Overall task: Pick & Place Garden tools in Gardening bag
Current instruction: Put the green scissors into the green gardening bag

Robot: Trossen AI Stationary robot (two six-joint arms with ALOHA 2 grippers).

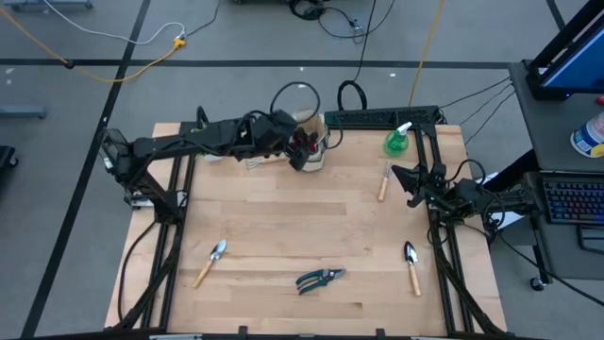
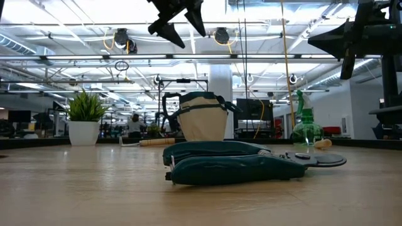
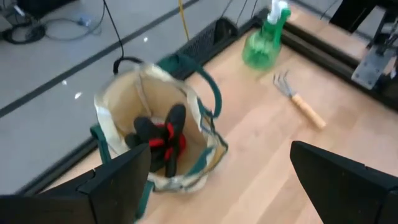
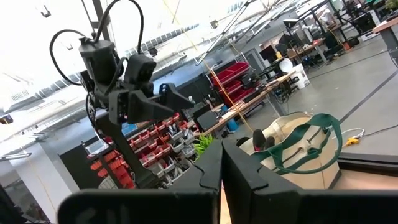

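Left hand (image 1: 304,151) hovers just above the gardening bag (image 1: 311,142) at the far edge of the surface (image 1: 283,217), fingers spread wide, holding nothing. Bag stands upright; a red-and-black glove-like item (image 3: 163,142) lies inside it. Right hand (image 1: 404,181) is parked near the right edge, fingers pressed together, empty. Still on the surface: green spray bottle (image 1: 397,141) at the far right, rake (image 1: 384,182) near it, fork (image 1: 262,161) just left of the bag, 2 trowels (image 1: 209,261) (image 1: 412,264) and pruning shears (image 1: 319,280) along the near side.
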